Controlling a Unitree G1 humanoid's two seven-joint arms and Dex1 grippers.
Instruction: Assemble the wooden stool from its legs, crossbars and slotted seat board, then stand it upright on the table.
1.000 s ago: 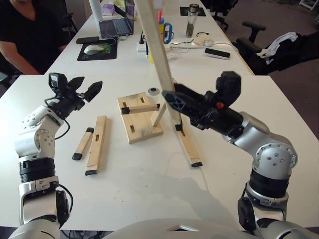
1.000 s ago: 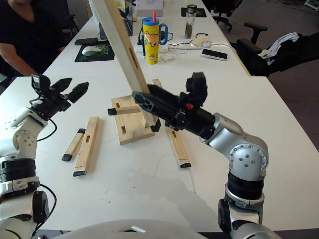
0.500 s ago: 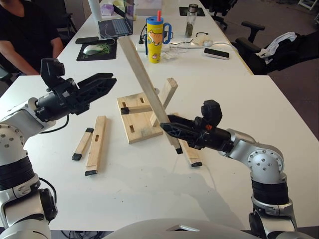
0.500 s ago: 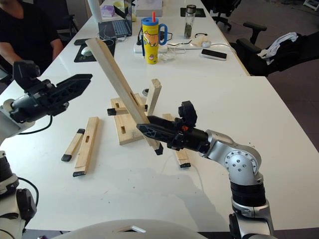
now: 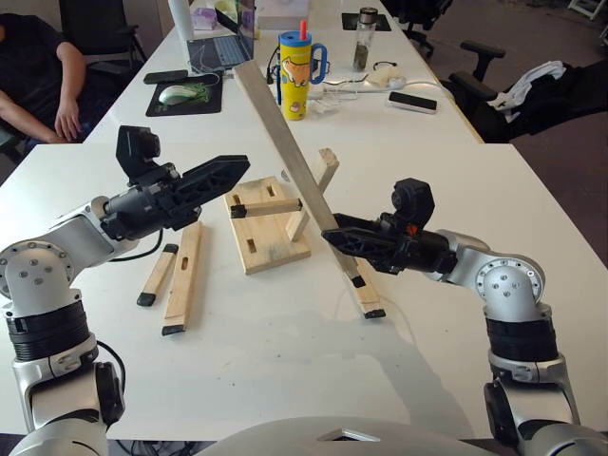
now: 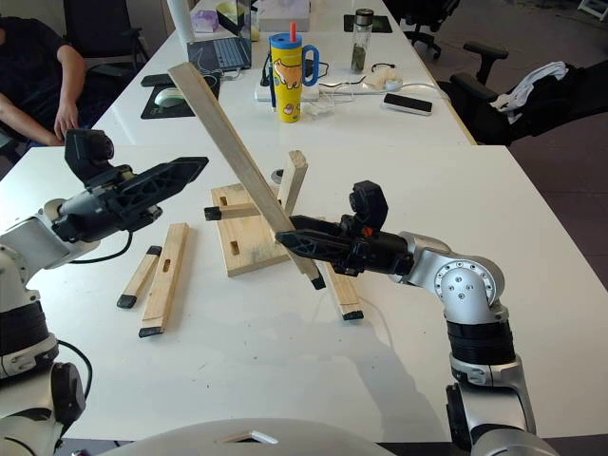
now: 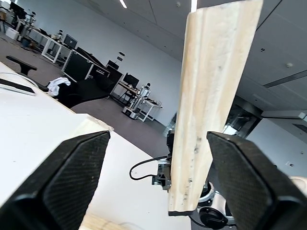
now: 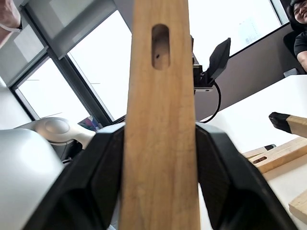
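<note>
My right gripper [image 5: 340, 231] is shut on a long wooden leg [image 5: 285, 142] just above its black-capped lower end. The leg slants up toward the far left over the slotted seat board [image 5: 255, 249]; its slot [image 8: 160, 47] faces the right wrist camera, with a finger [image 8: 103, 177] on each side. My left gripper [image 5: 228, 176] is open, left of the leg's middle and pointing at it, not touching. The leg's top end [image 7: 211, 96] shows beyond its fingers [image 7: 72, 177]. On the board one bar [image 5: 321, 176] stands tilted and another [image 5: 266, 204] juts out level from it, above the board.
A slotted leg [image 5: 185, 275] and a short crossbar [image 5: 158, 274] lie left of the board. Another leg [image 5: 363, 293] lies right of it, under the held one. A yellow cup [image 5: 296, 62], laptop [image 5: 220, 49], mouse [image 5: 177, 94] and phone [image 5: 412, 101] sit on the far table.
The held leg has swung from nearly upright to a slant toward the far left, then shifted slightly right. My left gripper has advanced toward the leg, staying open.
</note>
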